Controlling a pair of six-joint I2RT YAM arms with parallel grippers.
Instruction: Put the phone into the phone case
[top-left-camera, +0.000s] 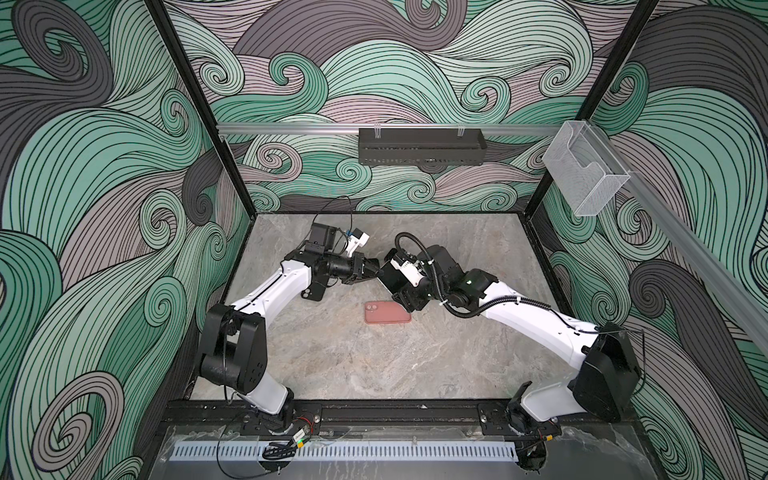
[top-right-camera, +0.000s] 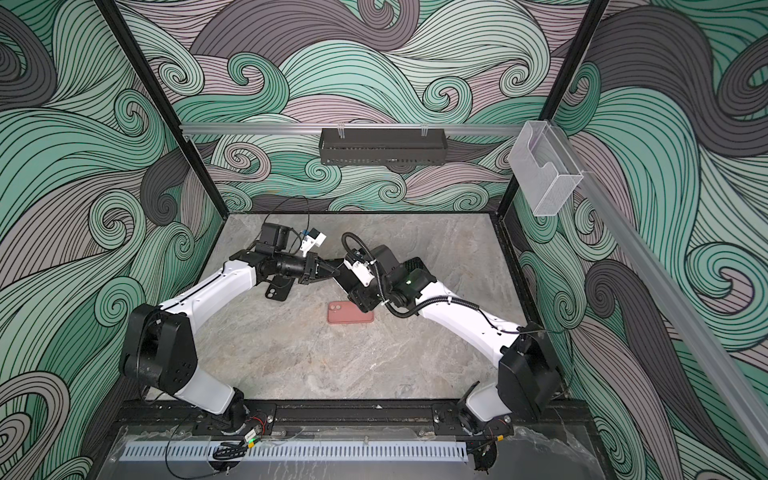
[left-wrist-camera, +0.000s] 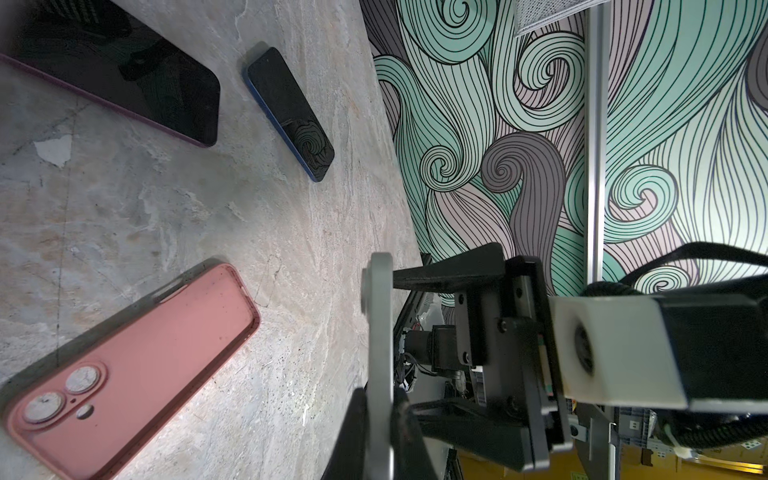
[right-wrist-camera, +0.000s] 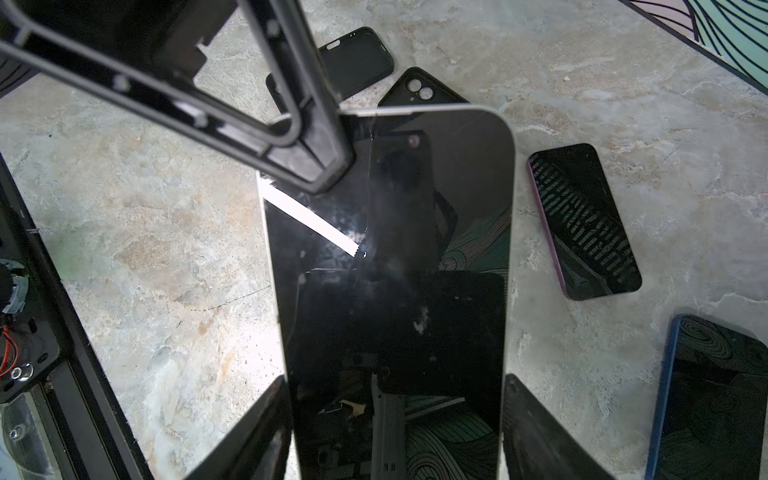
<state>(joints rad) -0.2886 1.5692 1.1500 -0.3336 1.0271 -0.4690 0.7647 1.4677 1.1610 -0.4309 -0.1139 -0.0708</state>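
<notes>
The grey stone table (top-left-camera: 332, 365) is carrying everything, and the pink case (top-left-camera: 387, 312) is lying flat near its middle with nothing in it, its camera cutouts showing bare stone. Beyond the pink case, raised off the table, the right hand (right-wrist-camera: 395, 384) is clamping the phone (right-wrist-camera: 395, 249) across its two long sides, dark screen facing the wrist camera. The left hand (top-left-camera: 372, 267), reaching in from the left of the pink case, is pinching the free top corner of that same phone, its fingers pressed together on the silver edge. So the phone is hanging between both hands, above and behind the pink case and not touching it.

Judging by this, the pickup is done; lowering, lining up and pressing the phone into a case are all left. Apart from the pink case, a purple-edged phone (right-wrist-camera: 586, 224), a blue phone (right-wrist-camera: 715, 399) and two black cases (right-wrist-camera: 357, 58) are lying on the stone.
</notes>
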